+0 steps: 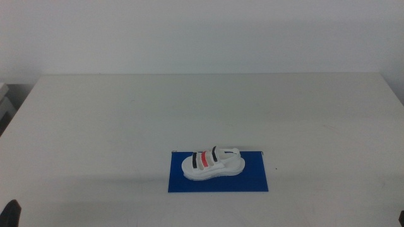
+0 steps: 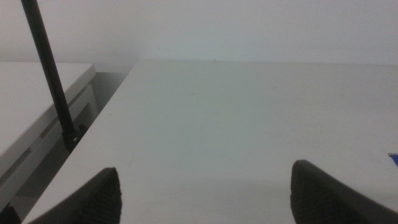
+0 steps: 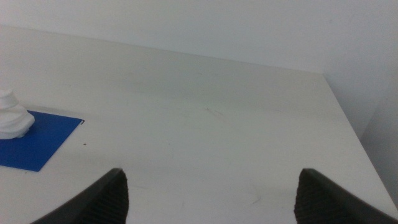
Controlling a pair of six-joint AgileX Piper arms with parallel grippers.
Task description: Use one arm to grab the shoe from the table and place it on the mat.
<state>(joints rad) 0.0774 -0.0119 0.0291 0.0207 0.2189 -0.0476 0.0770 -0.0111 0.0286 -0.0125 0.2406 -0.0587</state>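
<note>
The white shoe [image 1: 213, 163] with black and red straps lies on the deep blue mat [image 1: 252, 180] near the front middle of the white table [image 1: 202, 107]. Nothing holds it. My left gripper [image 2: 205, 193] is open and empty, raised above the table's front left corner; only a dark tip [image 1: 11, 211] shows in the middle view. My right gripper [image 3: 208, 196] is open and empty at the front right; in its view the mat [image 3: 37, 143] and the shoe's end [image 3: 12, 118] show, well apart from its jaws.
A black rod [image 2: 50, 74] stands beside the table's left edge, next to a white side surface [image 2: 31, 106]. The table's right edge [image 3: 348, 124] drops off near the right gripper.
</note>
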